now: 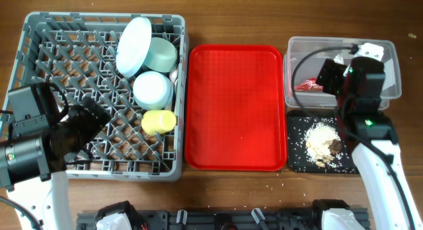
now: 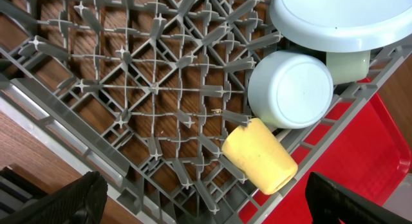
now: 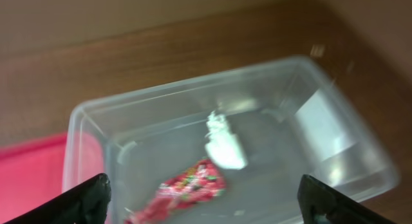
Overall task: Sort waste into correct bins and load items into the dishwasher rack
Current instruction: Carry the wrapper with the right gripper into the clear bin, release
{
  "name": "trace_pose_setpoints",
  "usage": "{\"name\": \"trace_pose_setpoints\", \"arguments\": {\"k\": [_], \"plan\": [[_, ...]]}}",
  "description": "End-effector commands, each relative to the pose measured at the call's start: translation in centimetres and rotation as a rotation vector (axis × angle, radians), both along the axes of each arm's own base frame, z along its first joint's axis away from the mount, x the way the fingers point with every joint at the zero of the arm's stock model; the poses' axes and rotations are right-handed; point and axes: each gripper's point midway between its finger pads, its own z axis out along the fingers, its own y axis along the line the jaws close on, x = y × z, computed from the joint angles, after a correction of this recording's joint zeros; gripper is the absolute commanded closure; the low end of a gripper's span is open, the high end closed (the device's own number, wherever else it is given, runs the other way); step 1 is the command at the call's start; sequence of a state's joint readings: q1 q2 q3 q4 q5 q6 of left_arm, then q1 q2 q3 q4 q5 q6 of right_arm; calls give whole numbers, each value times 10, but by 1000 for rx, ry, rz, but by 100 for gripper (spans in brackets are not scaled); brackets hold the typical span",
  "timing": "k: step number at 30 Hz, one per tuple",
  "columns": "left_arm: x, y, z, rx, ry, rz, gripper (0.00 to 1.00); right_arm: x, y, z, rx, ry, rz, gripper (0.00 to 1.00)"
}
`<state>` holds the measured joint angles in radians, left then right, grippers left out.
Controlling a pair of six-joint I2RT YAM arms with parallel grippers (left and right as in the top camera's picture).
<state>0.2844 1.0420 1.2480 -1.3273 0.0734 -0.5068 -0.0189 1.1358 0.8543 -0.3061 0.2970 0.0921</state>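
Status: looks almost done, judging by where things lie. The dishwasher rack (image 1: 39,32) sits at 9 o'clock of the red tray (image 1: 234,104). It holds the plate (image 1: 134,45) tilted, a mint bowl (image 1: 162,55) at the plate's 3 o'clock, and a second bowl (image 1: 153,89) upside down at its 6. The yellow cup (image 1: 158,121) lies on its side just past that.

Waste side: wrapper (image 3: 187,185) and tissue wad (image 3: 225,143) are both inside the clear tub (image 3: 87,134) at the red tray's 2 o'clock, tissue at 1 o'clock of the wrapper. The food scraps (image 1: 322,141) are piled in the black tray (image 1: 297,164) at 4 o'clock. No items on the red tray.

Open point: fork and spoon, can't pick them out in any view.

The left gripper (image 2: 209,201) hovers over the rack, fingers spread wide, holding nothing. The right gripper (image 3: 206,201) is over the tub, also spread wide and empty.

Writing: none legible, wrapper print too blurred to read
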Motion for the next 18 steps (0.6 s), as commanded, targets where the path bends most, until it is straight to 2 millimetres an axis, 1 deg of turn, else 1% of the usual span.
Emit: {"name": "trace_pose_setpoints", "arguments": {"k": [1, 4, 16, 17, 18], "plan": [[-1, 2, -1, 5, 2, 5, 0, -3, 0, 10, -255, 74, 177, 0], [-1, 2, -1, 5, 2, 6, 0, -1, 6, 7, -239, 76, 204, 0], [-1, 2, -1, 5, 2, 5, 0, 5, 5, -15, -231, 139, 212, 0], [-1, 2, -1, 5, 2, 5, 0, 1, 6, -13, -231, 140, 212, 0], [-1, 2, -1, 5, 2, 5, 0, -4, 6, -8, -232, 130, 211, 0]]}}
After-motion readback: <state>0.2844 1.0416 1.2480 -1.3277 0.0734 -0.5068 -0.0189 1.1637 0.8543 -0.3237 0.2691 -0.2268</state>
